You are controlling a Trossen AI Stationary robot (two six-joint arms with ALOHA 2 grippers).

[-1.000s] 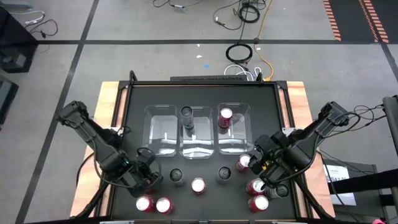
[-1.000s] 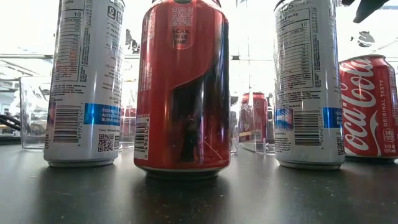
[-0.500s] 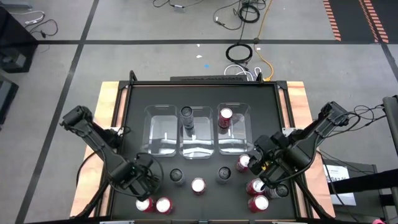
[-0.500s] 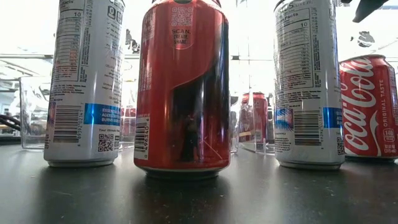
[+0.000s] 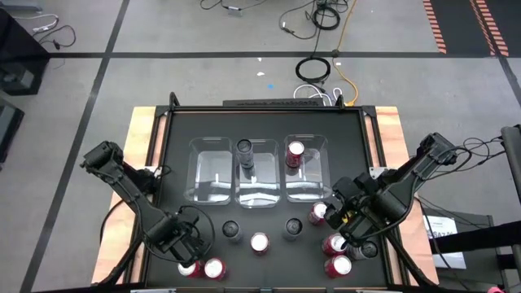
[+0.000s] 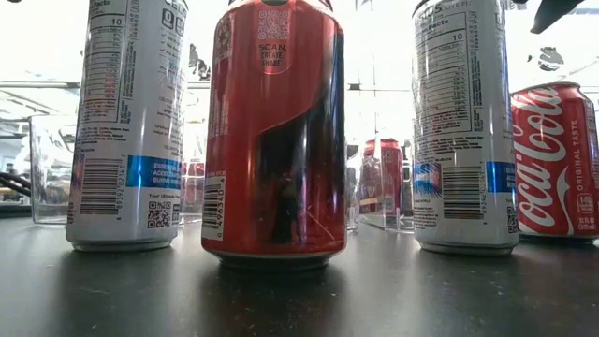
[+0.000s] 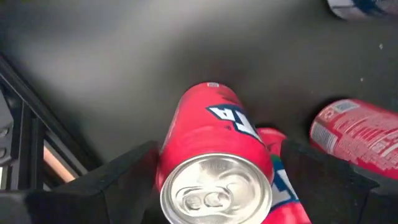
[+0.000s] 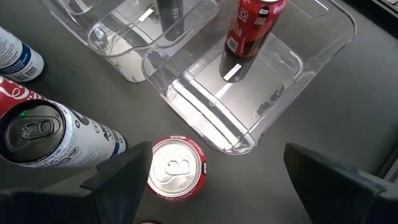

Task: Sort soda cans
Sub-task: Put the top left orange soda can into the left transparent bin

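The left gripper (image 5: 189, 259) is down over a red can (image 7: 214, 165) near the table's front edge, its fingers (image 7: 124, 180) spread wide on either side of the can and not yet closed on it; a second red can (image 5: 215, 268) stands just beside it. The right gripper (image 5: 346, 226) hangs open above the table (image 5: 175, 175), a red can (image 8: 176, 169) between its spread fingers below, a dark-topped white can (image 8: 46, 140) to one side. Just past it, the clear bins (image 8: 249, 93) hold one red can (image 8: 252, 25) and one dark can (image 5: 244, 152).
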